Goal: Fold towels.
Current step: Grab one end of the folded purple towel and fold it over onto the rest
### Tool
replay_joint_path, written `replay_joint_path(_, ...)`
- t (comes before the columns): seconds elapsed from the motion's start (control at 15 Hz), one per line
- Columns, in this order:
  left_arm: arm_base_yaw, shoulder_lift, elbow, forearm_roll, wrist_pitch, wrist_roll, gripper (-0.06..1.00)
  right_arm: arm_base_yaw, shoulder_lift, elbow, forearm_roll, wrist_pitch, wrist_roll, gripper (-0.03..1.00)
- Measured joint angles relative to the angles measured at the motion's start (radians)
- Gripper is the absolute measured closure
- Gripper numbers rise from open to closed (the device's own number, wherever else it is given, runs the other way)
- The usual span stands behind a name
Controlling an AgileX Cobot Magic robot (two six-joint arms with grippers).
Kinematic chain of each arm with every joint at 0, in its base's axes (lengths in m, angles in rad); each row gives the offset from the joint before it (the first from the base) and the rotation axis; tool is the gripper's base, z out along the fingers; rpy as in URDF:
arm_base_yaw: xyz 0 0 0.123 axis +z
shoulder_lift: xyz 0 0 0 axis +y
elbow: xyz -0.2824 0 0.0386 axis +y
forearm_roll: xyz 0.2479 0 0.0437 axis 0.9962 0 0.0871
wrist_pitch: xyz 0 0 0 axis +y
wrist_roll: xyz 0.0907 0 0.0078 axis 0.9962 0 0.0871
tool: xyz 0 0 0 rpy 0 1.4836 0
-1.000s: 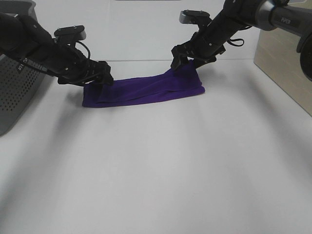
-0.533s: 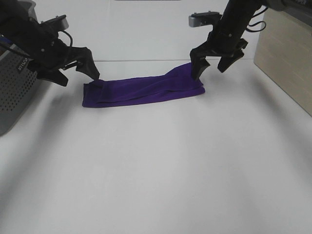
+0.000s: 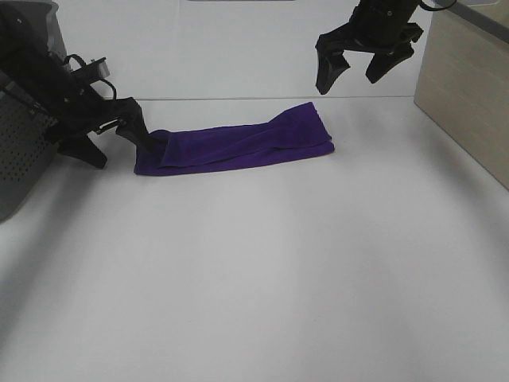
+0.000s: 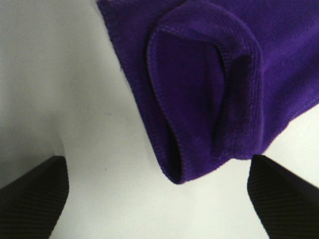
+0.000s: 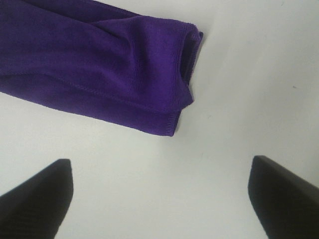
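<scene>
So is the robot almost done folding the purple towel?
About halfway, probably. Done: the towel lies folded into a long strip on the table. In hand: nothing; the left gripper is open at one end, the right gripper hangs open above the other. Still to do: likely folding the strip shorter.

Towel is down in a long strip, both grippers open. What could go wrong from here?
One finger of the left gripper sits right at the end of the towel; moving off could drag its loose layers open. The end nearer the right gripper looks bunched and uneven, so the next fold may come out crooked.
</scene>
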Motion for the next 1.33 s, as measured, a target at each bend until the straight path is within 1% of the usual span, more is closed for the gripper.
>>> replay_joint_path(0.13, 0.005, 0.035, -0.043, -0.008, 0.014, -0.001, 0.05, 0.000, -0.002, 0.000, 0.000, 0.002, 0.000, 0.05)
replay_joint_path(0.2, 0.006, 0.048, -0.060, -0.027, 0.016, -0.001, 0.05, 0.000, -0.002, 0.000, 0.000, 0.002, 0.001, 0.05)
replay_joint_path(0.27, 0.006, 0.066, -0.070, -0.081, 0.015, 0.000, 0.05, 0.000, -0.002, 0.000, -0.002, 0.002, 0.001, 0.05)
replay_joint_path(0.33, 0.002, 0.075, -0.080, -0.101, 0.020, 0.000, 0.05, 0.000, -0.002, 0.000, -0.002, 0.002, 0.001, 0.05)
replay_joint_path(0.47, -0.032, 0.093, -0.106, -0.118, 0.021, 0.000, 0.05, 0.000, -0.002, 0.000, -0.002, 0.002, 0.003, 0.05)
replay_joint_path(0.6, -0.091, 0.118, -0.147, -0.132, 0.009, -0.009, 0.06, 0.000, -0.002, 0.000, -0.002, 0.002, 0.007, 0.05)
replay_joint_path(0.73, -0.123, 0.134, -0.179, -0.129, -0.007, -0.042, 0.09, 0.000, -0.002, 0.000, -0.002, 0.002, 0.008, 0.05)
replay_joint_path(0.8, -0.132, 0.141, -0.195, -0.118, -0.015, -0.065, 0.15, 0.000, -0.002, 0.000, -0.002, 0.002, 0.008, 0.05)
replay_joint_path(0.87, -0.134, 0.148, -0.206, -0.098, -0.017, -0.087, 0.26, 0.000, -0.002, 0.000, -0.002, 0.002, 0.009, 0.05)
replay_joint_path(0.93, -0.134, 0.153, -0.213, -0.078, -0.017, -0.098, 0.40, 0.000, -0.002, 0.000, -0.002, 0.002, 0.009, 0.05)
replay_joint_path(1.0, -0.131, 0.158, -0.214, -0.060, -0.019, -0.101, 0.57, 0.000, -0.002, 0.000, -0.002, 0.002, 0.010, 0.05)
replay_joint_path(1.07, -0.131, 0.162, -0.214, -0.049, -0.020, -0.092, 0.79, 0.000, -0.002, 0.000, -0.002, 0.003, 0.010, 0.05)
replay_joint_path(1.13, -0.131, 0.162, -0.214, -0.046, -0.021, -0.079, 0.90, 0.000, -0.002, 0.000, -0.002, 0.003, 0.010, 0.05)
replay_joint_path(1.27, -0.131, 0.162, -0.214, -0.040, -0.018, -0.070, 0.92, 0.000, -0.002, 0.000, -0.002, 0.003, 0.019, 0.05)
replay_joint_path(1.33, -0.131, 0.159, -0.214, -0.020, -0.006, -0.067, 0.92, 0.000, -0.002, 0.000, -0.003, 0.003, 0.031, 0.05)
